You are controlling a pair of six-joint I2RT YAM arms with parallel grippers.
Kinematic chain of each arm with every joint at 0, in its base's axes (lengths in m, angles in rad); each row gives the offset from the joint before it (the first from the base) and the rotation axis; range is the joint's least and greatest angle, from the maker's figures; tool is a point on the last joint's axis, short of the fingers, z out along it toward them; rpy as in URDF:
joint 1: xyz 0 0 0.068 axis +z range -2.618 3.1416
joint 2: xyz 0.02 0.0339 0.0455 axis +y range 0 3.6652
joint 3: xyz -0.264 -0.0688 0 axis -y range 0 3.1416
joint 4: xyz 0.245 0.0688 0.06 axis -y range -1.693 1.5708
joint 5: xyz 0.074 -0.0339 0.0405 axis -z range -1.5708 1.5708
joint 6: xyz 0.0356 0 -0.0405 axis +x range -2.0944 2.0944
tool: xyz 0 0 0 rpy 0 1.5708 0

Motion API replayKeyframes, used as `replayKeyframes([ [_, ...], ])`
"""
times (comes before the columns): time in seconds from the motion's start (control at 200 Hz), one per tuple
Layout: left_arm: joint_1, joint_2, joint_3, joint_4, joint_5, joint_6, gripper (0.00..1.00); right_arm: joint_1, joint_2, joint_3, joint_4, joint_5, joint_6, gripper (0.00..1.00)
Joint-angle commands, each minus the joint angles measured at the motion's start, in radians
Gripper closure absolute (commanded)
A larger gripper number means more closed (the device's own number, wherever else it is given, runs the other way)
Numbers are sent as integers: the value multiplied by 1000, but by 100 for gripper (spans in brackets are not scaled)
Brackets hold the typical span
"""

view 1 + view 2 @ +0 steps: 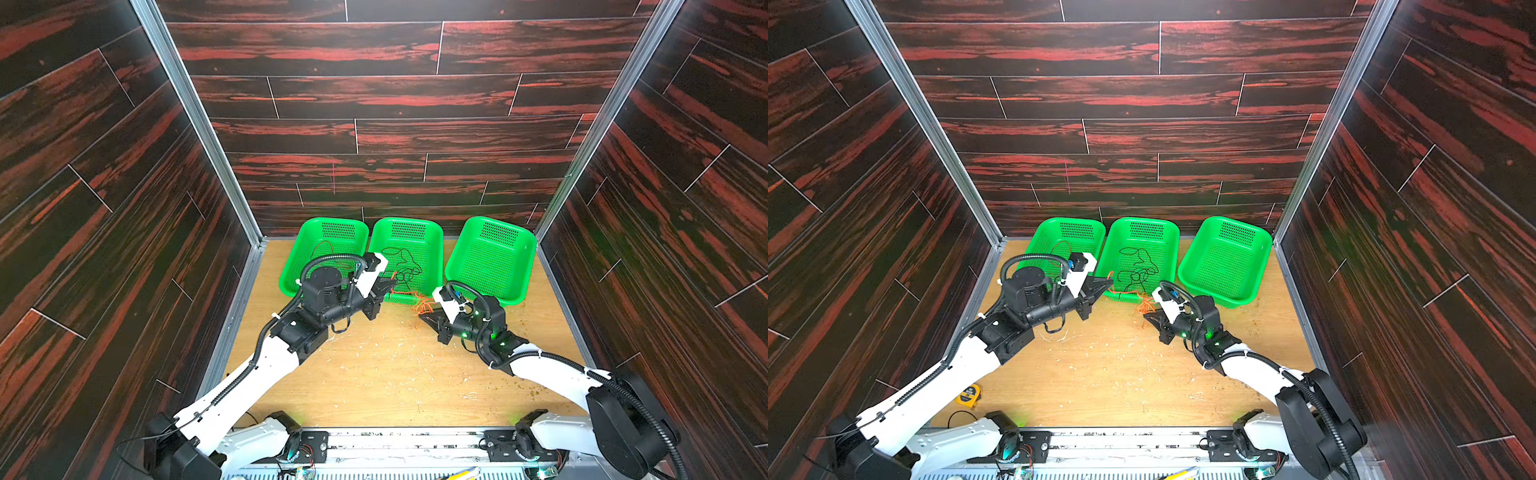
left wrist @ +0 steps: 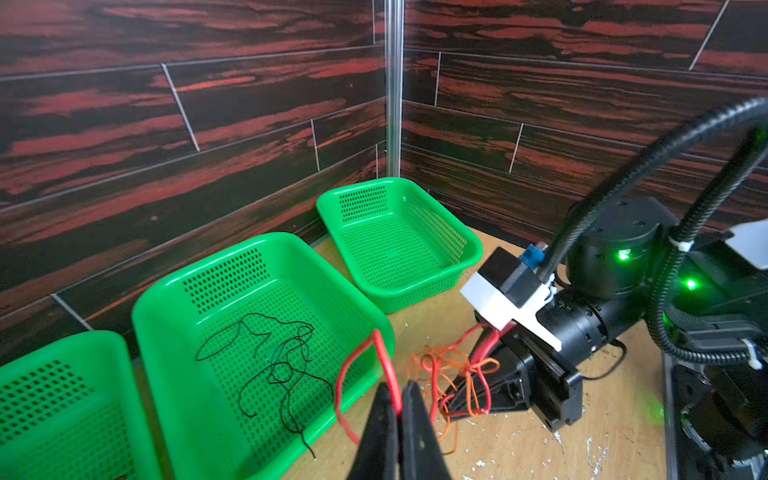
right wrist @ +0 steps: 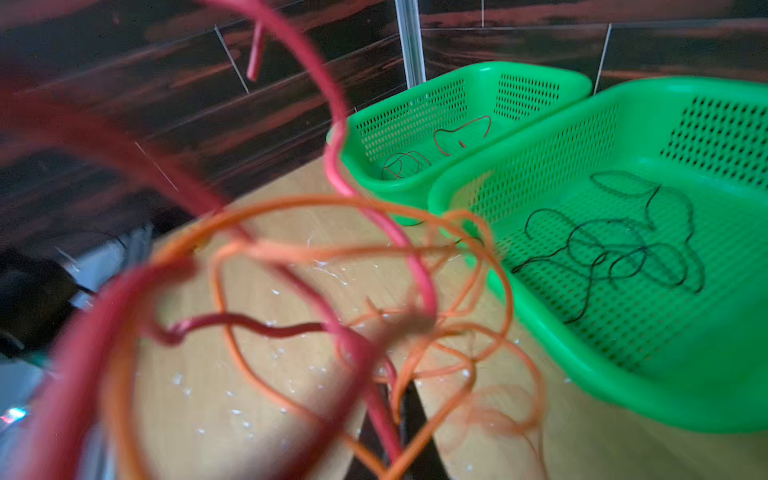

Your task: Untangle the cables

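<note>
My left gripper (image 2: pixel 401 390) is shut on a loop of the red cable (image 2: pixel 384 357), just off the front left corner of the middle green basket (image 1: pixel 436 249). The red cable runs on into a knot with the orange cable (image 1: pixel 422 305) held up above the table in front of that basket. My right gripper (image 1: pixel 420 318) is shut on this red and orange tangle; in the right wrist view its fingertips (image 3: pixel 409 399) show behind blurred loops. The black cable (image 1: pixel 401 262) lies curled inside the middle basket, apart from both grippers.
Three green baskets stand in a row at the back wall. The left basket (image 1: pixel 303 249) holds a thin red wire (image 3: pixel 461 133); the right basket (image 1: pixel 528 257) holds nothing. A yellow tape measure (image 1: pixel 968 395) lies at the table's front left. Panel walls close three sides.
</note>
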Motion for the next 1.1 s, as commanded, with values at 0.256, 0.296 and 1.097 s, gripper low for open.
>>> replayKeyframes([
  [0.256, 1, -50, 158, -104, -56, 66, 100, 3, 104, -49, -43, 38, 53, 100],
  [0.296, 4, -50, 175, -125, -69, 85, 100, 2, 117, -42, -71, 51, 53, 100],
  [1.097, 211, -78, 262, -285, -192, 280, 100, -35, 152, 5, -432, 410, 196, 100],
])
